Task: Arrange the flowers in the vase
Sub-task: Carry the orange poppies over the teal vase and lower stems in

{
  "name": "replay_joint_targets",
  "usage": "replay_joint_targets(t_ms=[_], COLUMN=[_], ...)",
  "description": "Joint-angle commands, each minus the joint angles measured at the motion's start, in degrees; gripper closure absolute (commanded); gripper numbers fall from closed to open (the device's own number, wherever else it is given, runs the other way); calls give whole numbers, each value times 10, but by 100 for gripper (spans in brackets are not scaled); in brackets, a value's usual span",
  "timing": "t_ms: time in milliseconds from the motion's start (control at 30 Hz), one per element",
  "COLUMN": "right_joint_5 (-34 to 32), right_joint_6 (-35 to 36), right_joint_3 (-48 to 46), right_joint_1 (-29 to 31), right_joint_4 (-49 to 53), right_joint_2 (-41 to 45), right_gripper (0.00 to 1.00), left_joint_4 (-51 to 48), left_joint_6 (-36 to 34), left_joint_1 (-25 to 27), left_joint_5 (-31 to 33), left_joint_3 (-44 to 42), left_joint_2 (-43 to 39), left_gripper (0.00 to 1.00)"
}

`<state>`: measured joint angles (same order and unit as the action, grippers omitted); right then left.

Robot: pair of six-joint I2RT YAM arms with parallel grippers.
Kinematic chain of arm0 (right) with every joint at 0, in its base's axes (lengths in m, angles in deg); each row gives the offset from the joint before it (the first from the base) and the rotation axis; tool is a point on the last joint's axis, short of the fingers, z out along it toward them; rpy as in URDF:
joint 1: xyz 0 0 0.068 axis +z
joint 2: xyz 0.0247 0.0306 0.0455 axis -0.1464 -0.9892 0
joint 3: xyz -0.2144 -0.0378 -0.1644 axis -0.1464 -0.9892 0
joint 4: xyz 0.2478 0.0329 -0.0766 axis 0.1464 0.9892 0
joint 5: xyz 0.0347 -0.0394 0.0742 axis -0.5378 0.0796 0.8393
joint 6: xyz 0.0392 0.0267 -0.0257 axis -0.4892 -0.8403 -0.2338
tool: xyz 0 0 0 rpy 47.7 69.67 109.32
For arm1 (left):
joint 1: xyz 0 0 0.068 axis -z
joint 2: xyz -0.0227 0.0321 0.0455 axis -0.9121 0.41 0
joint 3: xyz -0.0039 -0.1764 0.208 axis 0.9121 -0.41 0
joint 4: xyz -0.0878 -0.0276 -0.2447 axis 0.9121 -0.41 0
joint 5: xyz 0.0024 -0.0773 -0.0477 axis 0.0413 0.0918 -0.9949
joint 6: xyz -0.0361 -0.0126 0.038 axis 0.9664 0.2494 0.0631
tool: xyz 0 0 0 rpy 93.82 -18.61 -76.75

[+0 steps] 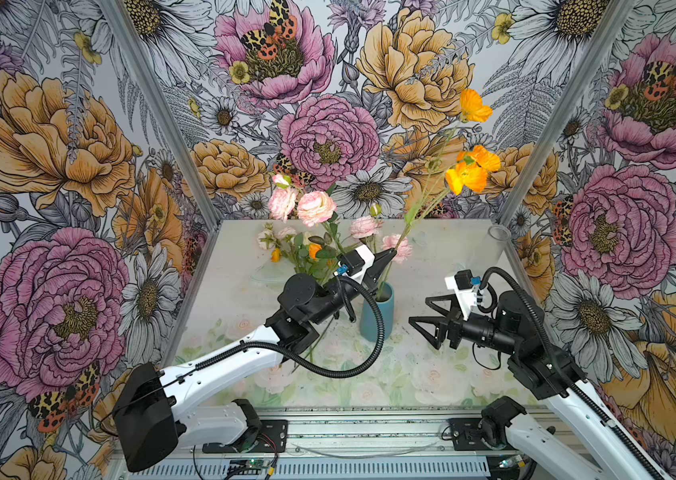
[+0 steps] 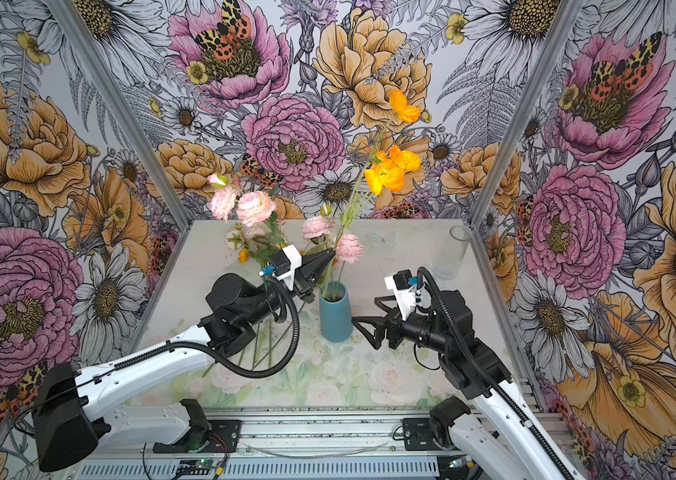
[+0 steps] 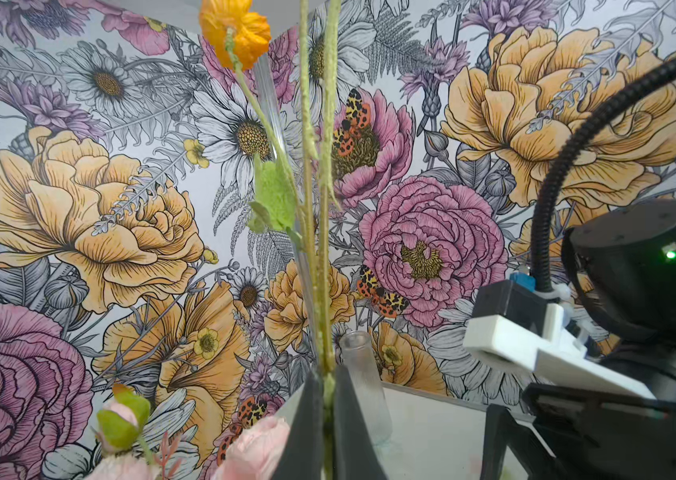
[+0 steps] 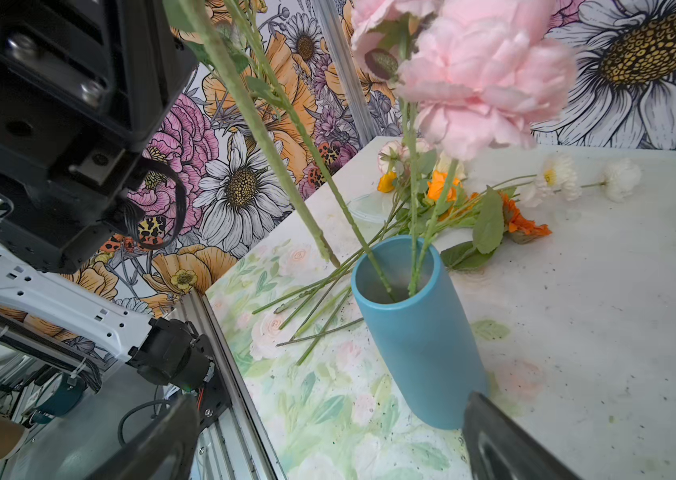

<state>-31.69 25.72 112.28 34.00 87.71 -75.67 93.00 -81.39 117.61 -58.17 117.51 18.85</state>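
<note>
Left jaws gripping orange flowers point(image 2: 386, 172) by stem, blue vase point(image 2: 335, 318) below

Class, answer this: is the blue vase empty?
No, green stems stand inside the blue vase, with a pink flower head above it.

Twin white-and-black arms with ribbed hoses
Left arm point(image 1: 211, 374) and right arm point(image 1: 585, 428): white shells dotted with small holes, black joint housings, black corrugated hose point(image 1: 373, 332), white wrist mount point(image 1: 363, 257) with blue connector point(image 1: 340, 271); left gripper point(image 1: 391, 252) and right gripper point(image 1: 418, 309) black, triangular.
</note>
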Motion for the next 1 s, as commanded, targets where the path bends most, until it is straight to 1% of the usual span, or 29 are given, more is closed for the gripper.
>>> replay_joint_targets(t_ms=[0,167,300,533,733,967], right_joint_5=[-3,-3,-2,-2,-2,-6], right_joint_6=[7,6,5,4,5,6], right_joint_3=[0,-3,-4,-7,-14,-20], right_joint_1=[4,4,4,4,3,4], right_joint_4=[-19,-21,-20,-20,-21,-23], right_joint_2=[7,5,7,8,14,12], right_gripper=[1,0,1,1,0,1], left_joint_4=[49,105,124,115,131,109], left_joint_6=[-35,-30,-23,-19,-17,-17], left_joint_1=[5,6,11,16,21,24], left_joint_5=[-2,3,8,12,19,26], left_joint_3=[-22,-50,-46,-14,-5,22], left_joint_2=[12,39,50,71,89,97], left_gripper=[100,100,100,100,100,100])
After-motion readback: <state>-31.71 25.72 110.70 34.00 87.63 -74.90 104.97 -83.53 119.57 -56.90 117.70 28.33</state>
